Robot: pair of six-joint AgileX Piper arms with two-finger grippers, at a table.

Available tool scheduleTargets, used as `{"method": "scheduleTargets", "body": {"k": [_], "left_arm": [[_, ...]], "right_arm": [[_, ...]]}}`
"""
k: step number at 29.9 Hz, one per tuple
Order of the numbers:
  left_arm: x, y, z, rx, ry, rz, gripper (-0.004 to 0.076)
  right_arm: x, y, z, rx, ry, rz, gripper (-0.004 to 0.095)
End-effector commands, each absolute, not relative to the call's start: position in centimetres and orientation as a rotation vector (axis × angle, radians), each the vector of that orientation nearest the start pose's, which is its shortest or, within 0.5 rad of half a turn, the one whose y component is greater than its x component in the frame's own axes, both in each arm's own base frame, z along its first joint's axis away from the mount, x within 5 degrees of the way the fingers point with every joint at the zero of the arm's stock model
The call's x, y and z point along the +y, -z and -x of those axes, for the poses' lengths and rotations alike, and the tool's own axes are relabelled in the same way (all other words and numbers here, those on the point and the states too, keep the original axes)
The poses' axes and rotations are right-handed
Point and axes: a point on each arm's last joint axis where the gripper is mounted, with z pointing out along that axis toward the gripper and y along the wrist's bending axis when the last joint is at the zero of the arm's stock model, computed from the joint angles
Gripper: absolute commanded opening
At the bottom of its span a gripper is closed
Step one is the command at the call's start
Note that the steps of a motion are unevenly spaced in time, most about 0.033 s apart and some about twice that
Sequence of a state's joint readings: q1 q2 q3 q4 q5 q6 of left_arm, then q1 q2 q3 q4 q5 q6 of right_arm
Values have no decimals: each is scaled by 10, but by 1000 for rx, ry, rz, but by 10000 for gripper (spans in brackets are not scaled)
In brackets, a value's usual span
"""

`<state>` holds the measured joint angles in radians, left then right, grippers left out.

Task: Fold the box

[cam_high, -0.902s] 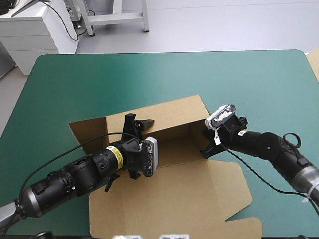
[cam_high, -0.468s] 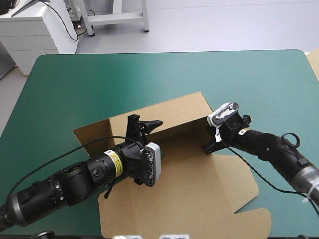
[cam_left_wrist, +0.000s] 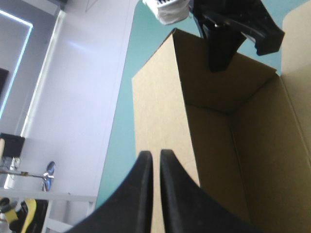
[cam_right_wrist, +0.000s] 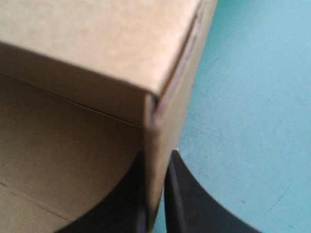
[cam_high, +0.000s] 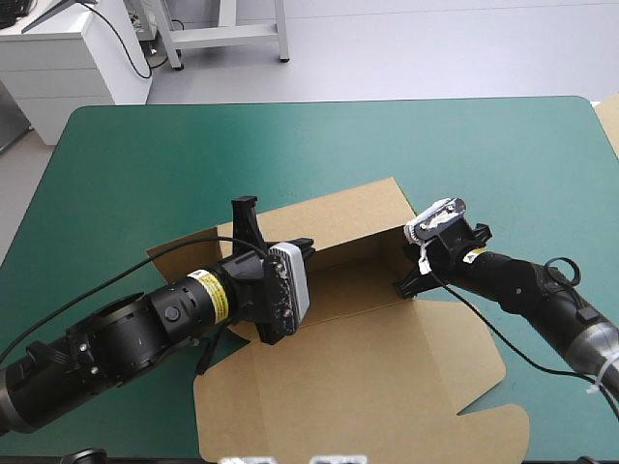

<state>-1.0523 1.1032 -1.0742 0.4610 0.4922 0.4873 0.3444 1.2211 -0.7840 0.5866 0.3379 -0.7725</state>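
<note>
Left pincer [cam_left_wrist: 155, 154] shut above box, right pincer [cam_right_wrist: 155, 160] astride box [cam_high: 387, 377] wall

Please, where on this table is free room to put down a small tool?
The teal-green cover is bare in a strip between the box and the table's far edge, far corners included. The middle and near side are crowded: the box, the left gripper above it and right gripper on its wall.

Far side: open teal-green table [cam_high: 290, 145] from the box [cam_high: 387, 367] to the far edge.
Box interior: bounded by raised far wall [cam_high: 338, 217] and right end wall [cam_left_wrist: 228, 92].
Left approach: blocked by left claw [cam_left_wrist: 151, 189] shut above the box.
Right corner: occupied by right claw [cam_right_wrist: 154, 194].
</note>
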Motion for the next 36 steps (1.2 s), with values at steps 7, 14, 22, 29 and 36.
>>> {"method": "scheduleTargets", "body": {"k": [7,14,22,29,36], "left_arm": [[-177,-446,-149,1343,-10,-1312,18],[-139,-442,-182,1606,-19,-1119,18],[-88,-437,-203,1882,92,-793,18],[-51,-448,-198,1900,57,-588,15],[-41,-452,-189,1900,20,-543,15]], "right_arm": [[102,-300,-234,2016,-256,702,-19],[102,-299,-234,2030,-272,682,-19],[101,-300,-234,2036,-280,663,-19],[97,-316,-229,2070,-306,610,-19],[85,-357,-228,2249,-231,550,-19]]}}
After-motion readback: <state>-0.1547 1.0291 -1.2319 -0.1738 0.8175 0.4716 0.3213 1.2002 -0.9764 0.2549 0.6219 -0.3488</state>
